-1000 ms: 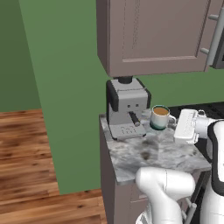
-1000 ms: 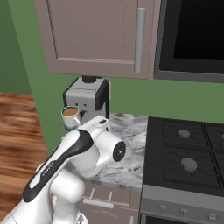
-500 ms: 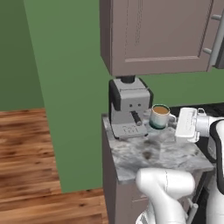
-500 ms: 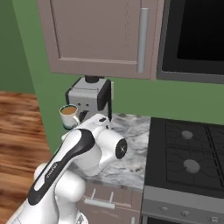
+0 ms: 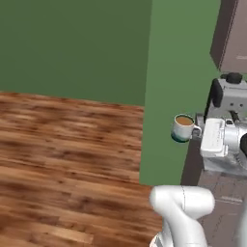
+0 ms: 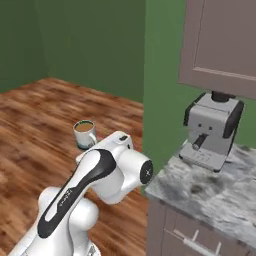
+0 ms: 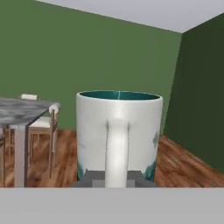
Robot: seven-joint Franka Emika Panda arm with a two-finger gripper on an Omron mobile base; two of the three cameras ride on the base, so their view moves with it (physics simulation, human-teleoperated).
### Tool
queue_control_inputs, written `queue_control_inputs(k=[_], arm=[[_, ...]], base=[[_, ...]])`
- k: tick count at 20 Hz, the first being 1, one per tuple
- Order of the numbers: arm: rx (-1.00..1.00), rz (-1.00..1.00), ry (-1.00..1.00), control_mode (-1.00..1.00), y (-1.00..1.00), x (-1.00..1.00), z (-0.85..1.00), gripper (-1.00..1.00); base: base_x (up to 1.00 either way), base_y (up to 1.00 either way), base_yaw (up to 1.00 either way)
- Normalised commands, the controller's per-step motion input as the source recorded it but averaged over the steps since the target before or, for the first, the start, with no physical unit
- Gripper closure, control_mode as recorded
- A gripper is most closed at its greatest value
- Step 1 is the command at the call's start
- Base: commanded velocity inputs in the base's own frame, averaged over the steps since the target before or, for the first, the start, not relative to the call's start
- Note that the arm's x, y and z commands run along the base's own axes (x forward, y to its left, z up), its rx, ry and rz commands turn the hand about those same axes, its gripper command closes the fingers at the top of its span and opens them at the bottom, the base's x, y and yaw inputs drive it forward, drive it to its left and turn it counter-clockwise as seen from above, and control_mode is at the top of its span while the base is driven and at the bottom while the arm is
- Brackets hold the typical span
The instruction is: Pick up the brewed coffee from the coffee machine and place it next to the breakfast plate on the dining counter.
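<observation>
The brewed coffee [image 5: 183, 128] is a white mug with a teal lower band and brown coffee inside. It hangs in the air, level, left of the coffee machine [image 5: 230, 97]. My gripper [image 5: 198, 132] is shut on the mug's handle. In the hand view the mug [image 7: 118, 127] is close up, its handle pinched between my fingertips [image 7: 90, 177]. In the right base view the mug [image 6: 84, 134] floats over the floor, well left of the coffee machine [image 6: 213, 131]. The dining counter [image 7: 21, 110] shows at far left in the hand view. The breakfast plate is out of view.
The coffee machine stands on a marbled cabinet top [image 6: 210, 187] under a wall cabinet [image 6: 225, 40]. A green wall corner [image 5: 164, 72] rises just behind the mug. Wooden floor [image 5: 62, 154] spreads to the left. A chair [image 7: 43, 124] stands at the dining counter.
The whole picture has shifted: the base has turned left, so floor and green wall now show. The mug has stayed in my shut gripper and has moved clear of the cabinet top.
</observation>
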Motion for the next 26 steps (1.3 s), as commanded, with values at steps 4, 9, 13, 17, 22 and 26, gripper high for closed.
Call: queue_control_inputs(k=[4,9,13,17,22,26], arm=[[0.0,0.0,0.0,1.0,0.0,0.0,0.0,1.0],[0.0,0.0,0.0,1.0,0.0,0.0,0.0,1.0],[0.0,0.0,0.0,1.0,0.0,0.0,0.0,1.0],[0.0,0.0,0.0,1.0,0.0,0.0,0.0,1.0],[0.0,0.0,0.0,1.0,0.0,0.0,0.0,1.0],[0.0,0.0,0.0,1.0,0.0,0.0,0.0,1.0]], base=[[-0.31,0.97,0.73],[-0.11,0.89,0.7],[-0.15,0.77,0.75],[-0.01,0.67,0.72],[0.32,0.31,0.64],[0.92,0.06,0.5]])
